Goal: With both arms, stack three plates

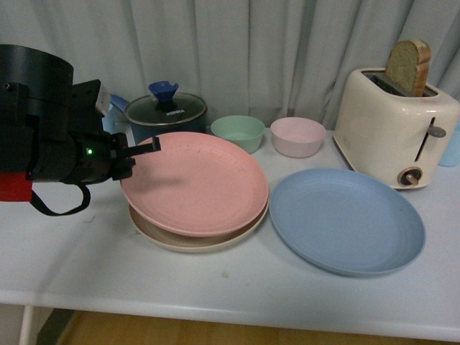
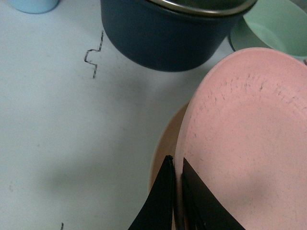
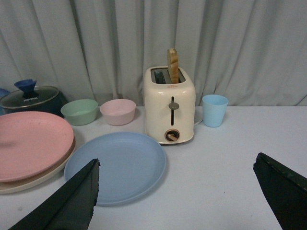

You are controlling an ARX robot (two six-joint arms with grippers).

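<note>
Desk (image 1: 108,273): pink plate (image 1: 194,183) atop cream plate (image 1: 188,241), rim pinched by left jaws; blue plate (image 1: 346,219) beside, nearer gaping right jaws.

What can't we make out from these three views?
Beige plate: in all views the pink plate covers it, so only the rim shows.
Right gripper: absent from the front view. The right wrist view shows only two wide-apart fingers, cut off by the frame edge.
Pot contents: hidden by the lid in the front and right wrist views.
Blue cup: cut off by the right edge of the front view.
</note>
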